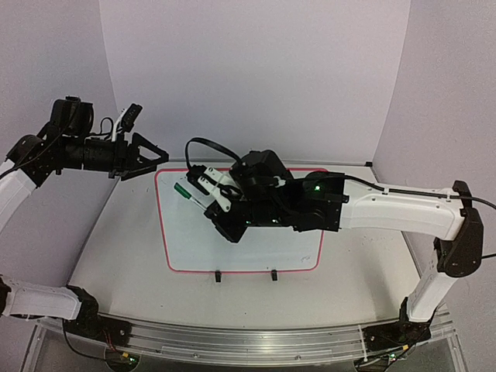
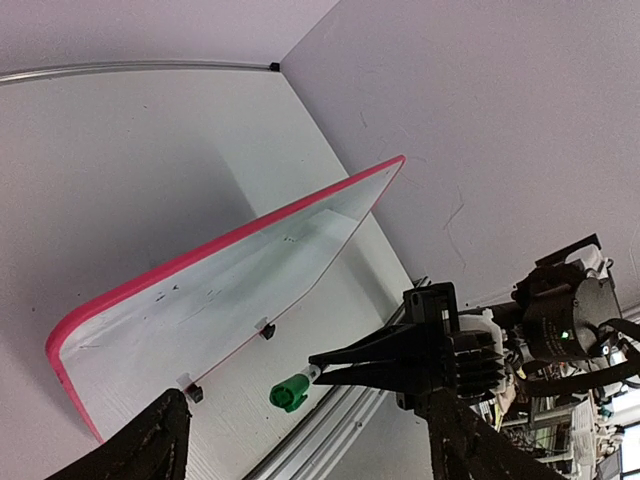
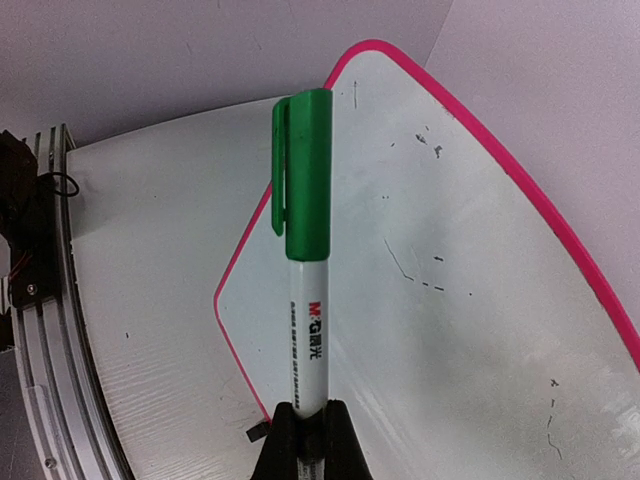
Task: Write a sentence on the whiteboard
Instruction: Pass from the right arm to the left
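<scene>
- Top external view showed the whiteboard (image 1: pixel 240 248) propped at a tilt on the grey counter (image 1: pixel 116 256).
- Above it, the right jaws were clamped on a green marker (image 3: pixel 305 250) (cap on).
- Near the board's far left corner, the left jaws stood apart.

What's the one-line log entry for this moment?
right gripper: shut on marker | cap: on | left gripper: open, left of board | whiteboard: no green writing
</scene>
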